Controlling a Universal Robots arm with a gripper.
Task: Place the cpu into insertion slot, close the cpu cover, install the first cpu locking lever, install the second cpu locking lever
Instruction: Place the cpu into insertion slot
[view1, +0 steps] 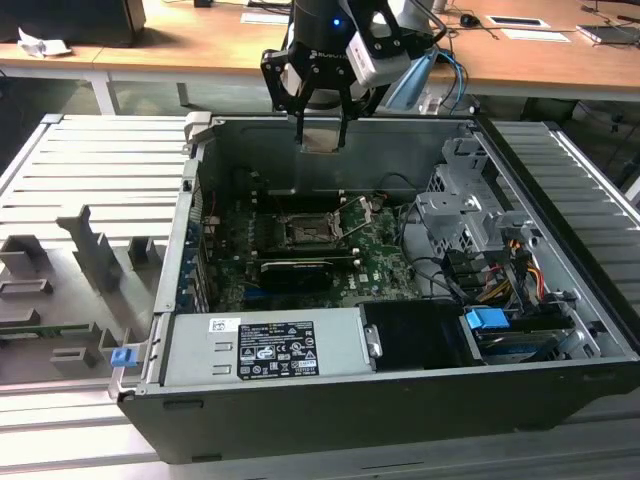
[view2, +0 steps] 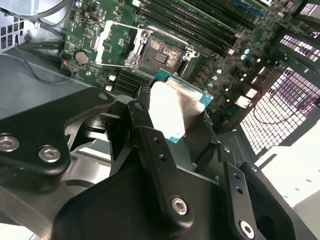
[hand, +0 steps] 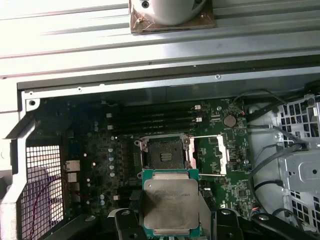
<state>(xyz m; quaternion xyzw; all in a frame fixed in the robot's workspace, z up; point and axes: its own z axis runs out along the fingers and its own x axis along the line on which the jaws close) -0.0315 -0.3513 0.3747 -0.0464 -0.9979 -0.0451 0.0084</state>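
The gripper (view1: 320, 128) clasps the cpu (hand: 170, 202) flat by opposite edges, high over the uncovered insertion slot (hand: 164, 152), which lies well below.

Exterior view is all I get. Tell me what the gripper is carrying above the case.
Observer: In both wrist views the gripper is shut on the chip, with the chip's silver top showing.
Operator: Report the socket.
Observer: The socket is bare, with nothing seated in it.
Operator: Now the cover.
Observer: The cover stands open beside the socket.
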